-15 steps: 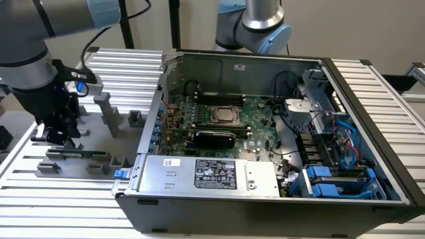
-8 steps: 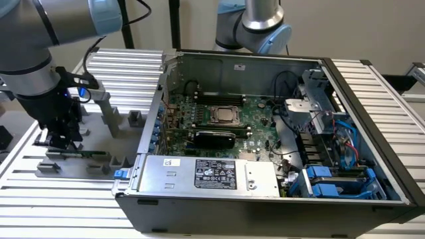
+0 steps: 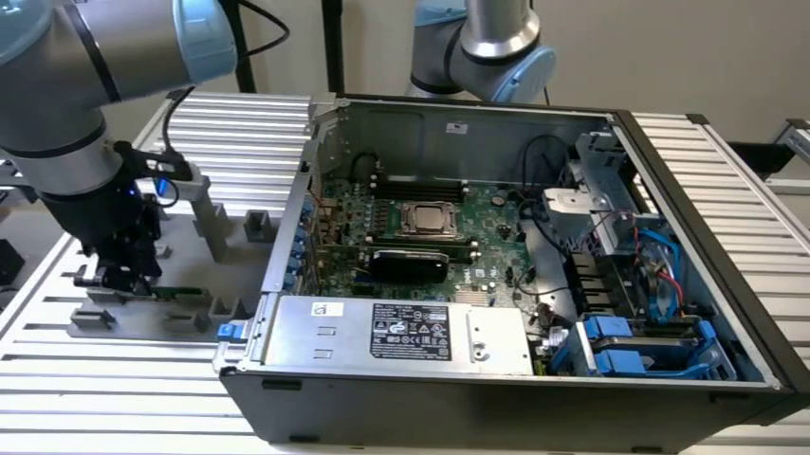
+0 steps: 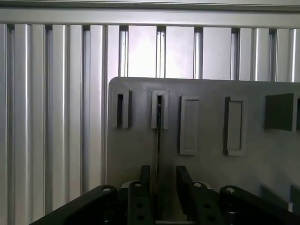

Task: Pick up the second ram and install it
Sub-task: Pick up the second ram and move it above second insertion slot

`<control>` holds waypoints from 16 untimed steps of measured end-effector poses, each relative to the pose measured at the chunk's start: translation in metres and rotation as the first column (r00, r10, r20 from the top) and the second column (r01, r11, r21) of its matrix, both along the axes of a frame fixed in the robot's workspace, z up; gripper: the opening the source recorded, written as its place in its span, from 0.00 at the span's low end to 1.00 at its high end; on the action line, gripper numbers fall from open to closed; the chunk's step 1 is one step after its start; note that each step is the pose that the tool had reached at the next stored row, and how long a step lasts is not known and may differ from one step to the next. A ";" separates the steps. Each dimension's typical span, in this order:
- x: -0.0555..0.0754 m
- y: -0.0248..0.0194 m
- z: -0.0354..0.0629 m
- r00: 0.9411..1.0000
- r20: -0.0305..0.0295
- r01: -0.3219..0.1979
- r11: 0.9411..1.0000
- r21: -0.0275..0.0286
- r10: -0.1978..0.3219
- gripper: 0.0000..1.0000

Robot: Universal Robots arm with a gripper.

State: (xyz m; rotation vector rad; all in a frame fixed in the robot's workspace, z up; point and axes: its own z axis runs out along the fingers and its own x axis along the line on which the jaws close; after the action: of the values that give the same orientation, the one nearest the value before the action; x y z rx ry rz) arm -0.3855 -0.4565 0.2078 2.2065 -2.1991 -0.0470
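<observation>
The second ram (image 3: 178, 292) is a thin green stick standing on edge in a slot of the grey holder plate (image 3: 241, 261) at the exterior view's left. In the wrist view the ram (image 4: 158, 140) appears edge-on as a dark thin line running from a slot toward the camera. My gripper (image 3: 121, 277) has come down onto the plate at one end of the stick. Its two black fingers (image 4: 146, 177) stand on either side of the ram with a gap on each side, so the gripper (image 4: 163, 176) is open around it.
The open computer case (image 3: 506, 379) lies at the exterior view's right, with the motherboard (image 3: 487, 213), its CPU socket (image 3: 428, 219) and black memory slots (image 3: 424, 182) inside. A second arm (image 3: 487, 47) stands behind the case. More slots and blocks rise from the holder plate (image 4: 262, 154).
</observation>
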 end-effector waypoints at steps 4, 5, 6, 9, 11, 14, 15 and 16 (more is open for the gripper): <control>0.000 0.0000 -0.0073 1.000 0.000 0.000 1.000 0.000 0.000 1.00; 0.000 0.0000 -0.0090 1.000 0.000 0.000 1.000 0.000 0.000 1.00; 0.000 0.0000 -0.0101 1.000 0.000 0.000 1.000 0.000 0.000 1.00; 0.001 -0.0001 -0.0115 1.000 0.000 0.000 1.000 0.000 0.000 1.00; 0.001 -0.0001 -0.0119 1.000 0.000 0.000 1.000 0.000 0.000 1.00; 0.002 -0.0001 -0.0126 1.000 0.000 0.000 1.000 0.000 0.000 1.00; 0.002 -0.0001 -0.0128 1.000 0.000 0.000 1.000 0.000 0.000 1.00; 0.002 -0.0001 -0.0131 1.000 0.000 0.000 1.000 0.000 0.000 1.00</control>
State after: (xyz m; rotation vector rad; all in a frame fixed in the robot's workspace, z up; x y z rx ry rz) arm -0.3833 -0.4566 0.1947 2.2063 -2.1990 -0.0470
